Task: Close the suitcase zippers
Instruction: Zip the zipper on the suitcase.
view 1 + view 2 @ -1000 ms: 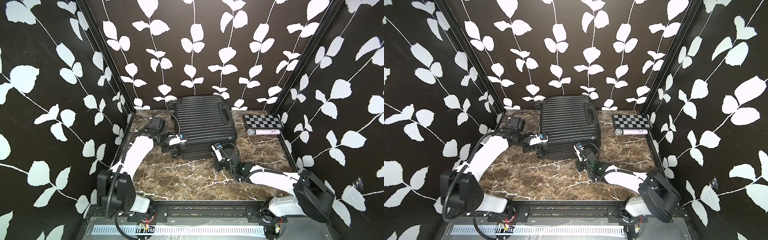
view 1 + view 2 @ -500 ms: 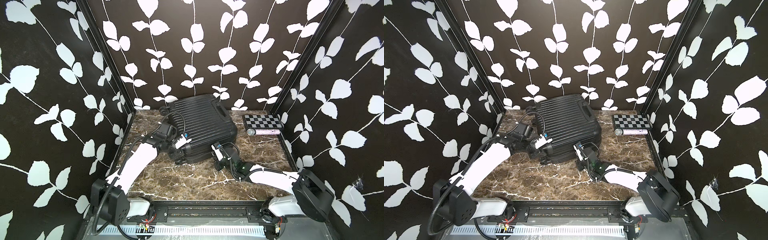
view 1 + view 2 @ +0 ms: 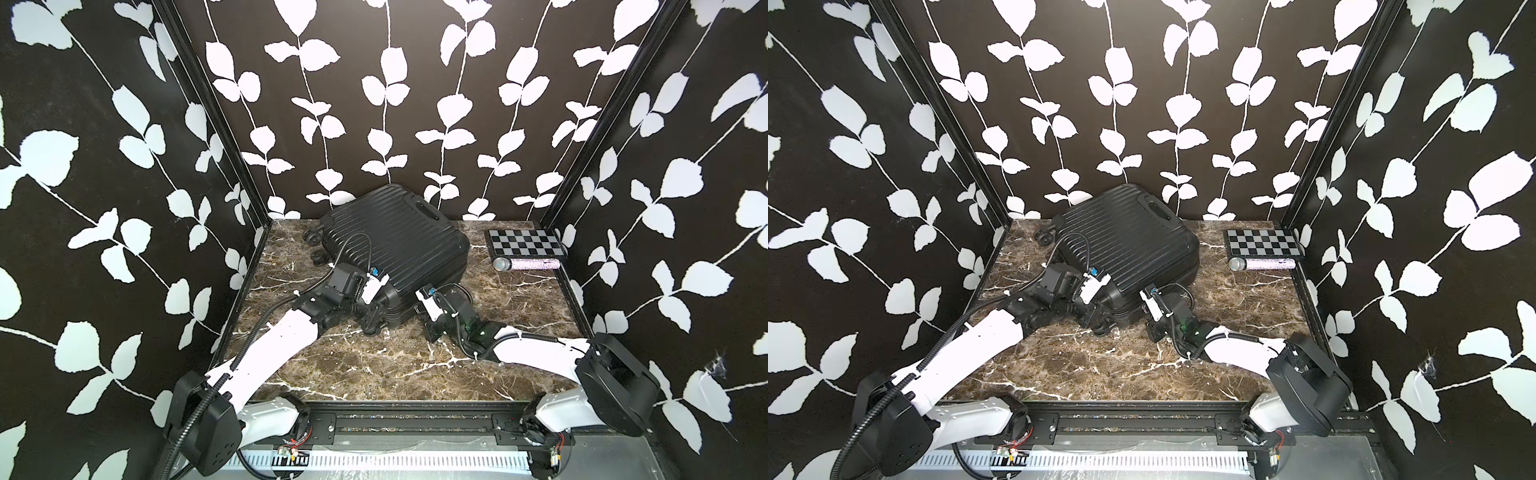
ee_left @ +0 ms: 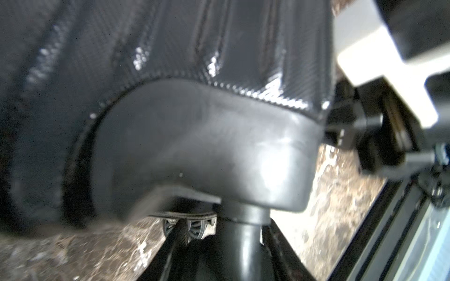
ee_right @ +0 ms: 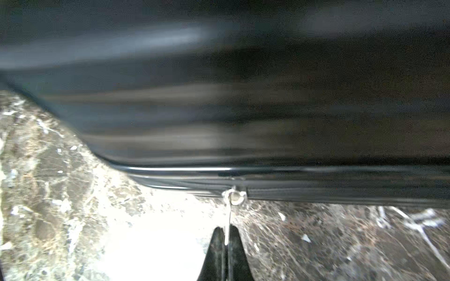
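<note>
two grippers are working at the suitcase (image 3: 395,245), which is lying flat on the marble table (image 3: 374,374), with a checkered board (image 3: 525,243) and a glittery microphone (image 3: 525,264) sitting just beside the suitcase

the right gripper (image 5: 226,234) is pinching tight on the thin silvery zipper pull (image 5: 235,197) at the suitcase's near edge, where the zipper track (image 5: 341,192) is running just above the table

the left gripper (image 3: 371,318) is sitting at the suitcase's near corner, jaws part-way apart around the corner wheel (image 4: 190,228); blur is hiding whether it is truly gripping, so i cannot tell

several things are looking risky to me. the pull is slim, so a tug angled away from the track is likely slipping it out of the pinch. a rounded corner of the suitcase is lying close to the slider, and a straight drag there is probably jamming it. if the left hold is proving loose, the suitcase is likely sliding on the smooth marble with the pull instead of zipping, and possibly nudging the microphone beside it into rolling
</note>
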Tool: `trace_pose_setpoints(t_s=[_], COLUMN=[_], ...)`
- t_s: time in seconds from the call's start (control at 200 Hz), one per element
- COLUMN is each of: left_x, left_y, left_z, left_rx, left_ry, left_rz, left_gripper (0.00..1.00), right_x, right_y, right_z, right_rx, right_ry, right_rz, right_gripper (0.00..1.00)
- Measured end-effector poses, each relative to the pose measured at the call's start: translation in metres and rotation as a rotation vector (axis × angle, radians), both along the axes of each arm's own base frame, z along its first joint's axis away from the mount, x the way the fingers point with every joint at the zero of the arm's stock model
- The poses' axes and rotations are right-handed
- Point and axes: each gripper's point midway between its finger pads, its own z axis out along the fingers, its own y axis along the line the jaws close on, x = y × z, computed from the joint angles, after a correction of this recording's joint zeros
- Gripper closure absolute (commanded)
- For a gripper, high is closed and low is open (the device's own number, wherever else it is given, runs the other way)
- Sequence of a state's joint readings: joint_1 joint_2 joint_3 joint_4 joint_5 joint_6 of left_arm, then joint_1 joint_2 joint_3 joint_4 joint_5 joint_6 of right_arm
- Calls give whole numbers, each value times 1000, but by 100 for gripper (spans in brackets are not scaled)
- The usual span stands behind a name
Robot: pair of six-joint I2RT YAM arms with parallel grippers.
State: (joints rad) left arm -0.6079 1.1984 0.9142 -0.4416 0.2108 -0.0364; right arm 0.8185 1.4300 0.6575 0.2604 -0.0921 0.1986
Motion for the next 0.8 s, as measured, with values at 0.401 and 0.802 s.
trace_pose_setpoints(t_s=[0.401,0.802], left_x=[10,10], left_y=[-19,-35], left_z=[5,7], left_rx=[-83,-130], left_ry=[-8,-49], left_rz=[110,202], left_gripper=[98,100], right_x=[-13,-19], right_y=[27,39], right_z=[0,1], right_rx=[58,98], right_ry=[21,34], right_rz=[45,8], right_gripper=[100,100])
